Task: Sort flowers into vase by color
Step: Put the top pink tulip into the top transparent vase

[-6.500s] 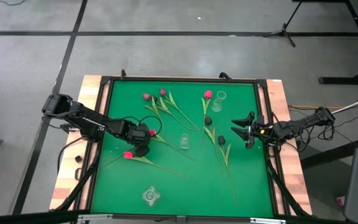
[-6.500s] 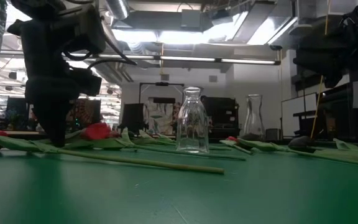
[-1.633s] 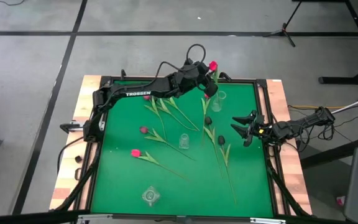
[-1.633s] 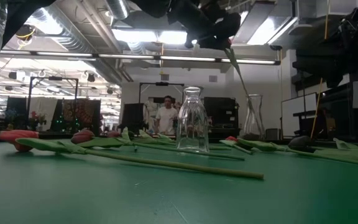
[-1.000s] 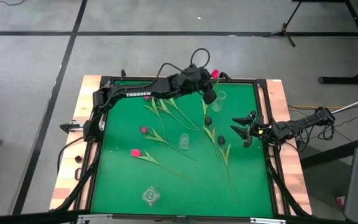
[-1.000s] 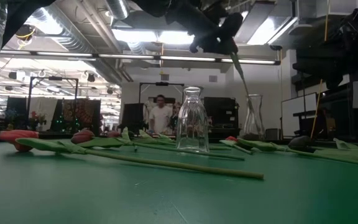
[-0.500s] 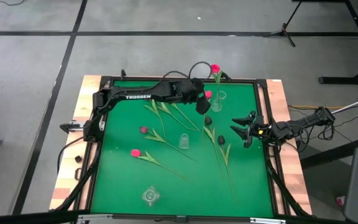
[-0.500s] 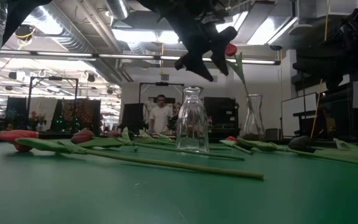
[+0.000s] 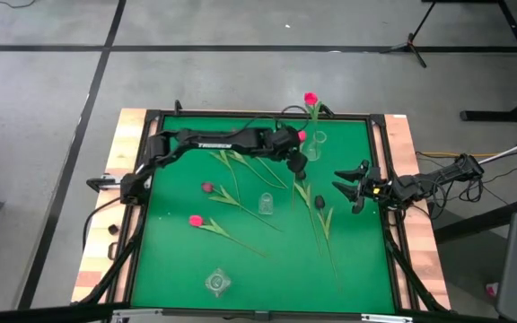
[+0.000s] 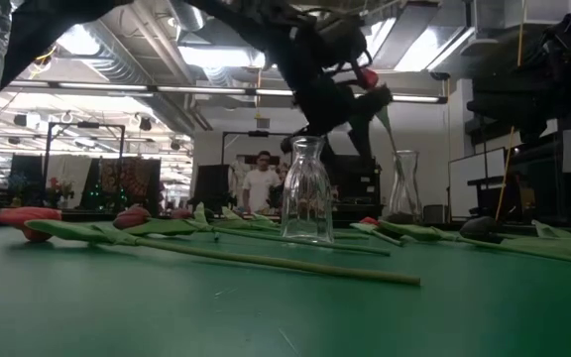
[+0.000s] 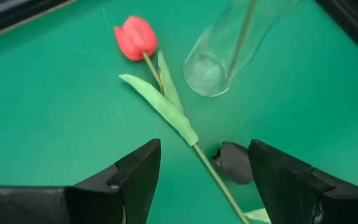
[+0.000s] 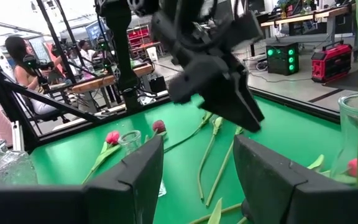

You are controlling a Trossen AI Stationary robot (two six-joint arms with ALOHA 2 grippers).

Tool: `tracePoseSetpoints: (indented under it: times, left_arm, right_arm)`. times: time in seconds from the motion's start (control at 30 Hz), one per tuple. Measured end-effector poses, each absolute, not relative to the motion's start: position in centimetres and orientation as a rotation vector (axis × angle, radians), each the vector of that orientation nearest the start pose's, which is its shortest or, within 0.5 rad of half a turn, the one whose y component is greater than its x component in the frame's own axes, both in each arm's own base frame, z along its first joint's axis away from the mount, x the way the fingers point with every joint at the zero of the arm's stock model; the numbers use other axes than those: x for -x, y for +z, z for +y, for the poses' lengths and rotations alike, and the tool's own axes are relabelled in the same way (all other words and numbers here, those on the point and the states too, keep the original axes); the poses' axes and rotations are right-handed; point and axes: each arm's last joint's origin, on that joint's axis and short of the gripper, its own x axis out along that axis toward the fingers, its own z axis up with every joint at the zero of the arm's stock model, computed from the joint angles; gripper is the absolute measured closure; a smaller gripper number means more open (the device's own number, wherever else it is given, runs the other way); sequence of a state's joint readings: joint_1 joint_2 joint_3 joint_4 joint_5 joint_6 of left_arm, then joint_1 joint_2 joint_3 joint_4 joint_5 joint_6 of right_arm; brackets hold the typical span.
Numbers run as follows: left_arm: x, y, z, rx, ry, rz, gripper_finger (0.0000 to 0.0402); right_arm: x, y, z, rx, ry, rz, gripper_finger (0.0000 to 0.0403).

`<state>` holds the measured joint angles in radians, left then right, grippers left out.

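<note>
Red tulip (image 9: 310, 99) stands in the far vase (image 9: 317, 141), left fingers (image 11: 197, 180) part-open and empty beside it; right fingers (image 12: 194, 171) part-open, idle; next, pick another red from the surface (image 9: 187, 269).

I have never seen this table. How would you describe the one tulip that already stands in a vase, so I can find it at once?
Look at the green table and go to its far edge, toward the right corner. A clear glass vase stands there, just beyond the left arm's open end effector. The tulip in it is bright pink-red and stands upright, while all the other tulips lie flat on the table.
</note>
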<state>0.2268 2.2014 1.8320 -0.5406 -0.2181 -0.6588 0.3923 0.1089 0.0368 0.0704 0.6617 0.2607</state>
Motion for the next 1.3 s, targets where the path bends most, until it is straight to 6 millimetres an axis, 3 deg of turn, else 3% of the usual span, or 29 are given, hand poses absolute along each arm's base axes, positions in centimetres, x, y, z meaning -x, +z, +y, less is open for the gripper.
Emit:
tracePoseSetpoints:
  times: [0.33,0.7,1.3]
  left_arm:
    - [-48.6,16.3,11.6,0.654,0.696,0.764,0.0162]
    - [-49.0,16.8,11.8,0.622,0.730,0.686,0.0163]
    - [-49.9,12.0,11.6,0.607,0.756,0.730,0.0168]
  right_arm:
    - [-9.6,17.4,2.1,-0.258,-0.268,-0.033,0.0210]
    - [-9.6,17.4,2.1,-0.258,-0.268,-0.033,0.0210]
    - [-9.6,17.2,2.1,-0.255,-0.269,-0.017,0.0210]
